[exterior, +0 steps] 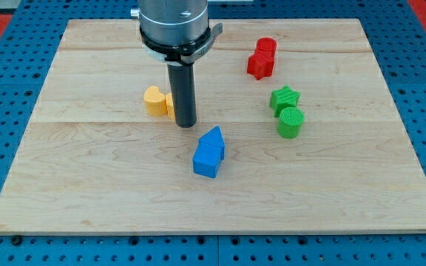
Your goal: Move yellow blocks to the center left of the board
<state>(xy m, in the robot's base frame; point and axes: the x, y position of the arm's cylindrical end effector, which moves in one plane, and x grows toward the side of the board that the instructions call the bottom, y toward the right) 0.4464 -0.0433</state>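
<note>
Nearest the view's bottom, two blue blocks (209,153) are sitting touching each other on the wooden board (80,192), just below the rod. The rod has no fingers at all, and its tip (186,123) is pressing right against the yellow blocks (156,101) on their right side, left of centre. Farther up on the view's right, a green cylinder (290,123) and green star (284,97) are sitting together, with two red blocks (262,58) touching near the top.
</note>
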